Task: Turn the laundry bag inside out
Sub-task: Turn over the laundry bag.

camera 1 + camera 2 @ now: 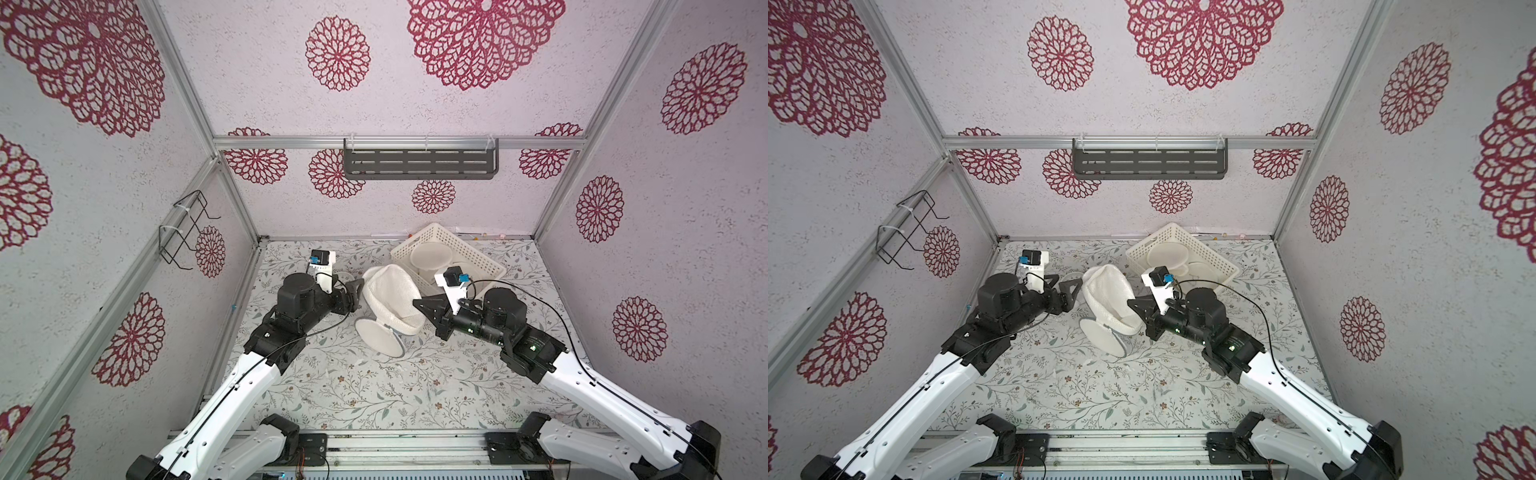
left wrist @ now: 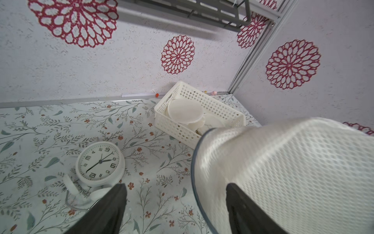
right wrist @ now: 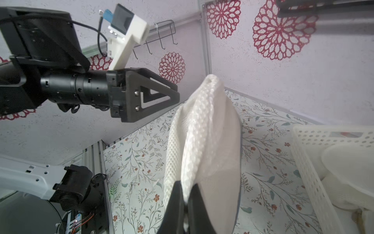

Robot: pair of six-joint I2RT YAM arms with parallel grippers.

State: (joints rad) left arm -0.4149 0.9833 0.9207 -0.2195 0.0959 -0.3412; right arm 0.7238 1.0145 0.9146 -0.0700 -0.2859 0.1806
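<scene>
In both top views the laundry bag [image 1: 390, 297] is held up over mid-table [image 1: 374, 395] between the arms, its flat round end clear of the cloth and the basket [image 1: 471, 254] just behind. The left gripper [image 1: 356, 294] is just beside its left flank; the right gripper [image 1: 423, 306] meets its right edge. In the left wrist view the left pincer is spread wide and holds nothing, with the mesh and its grey-trimmed rim by one jaw and a clock [image 2: 100, 162] lying off the other. In the right wrist view the right pincer is nipped shut on a fold of mesh, and the bag rises from it. The left should probably take one layer at the rim, not both walls, while the right anchors the fold, then peel the rim back over, keeping clear of the clock
</scene>
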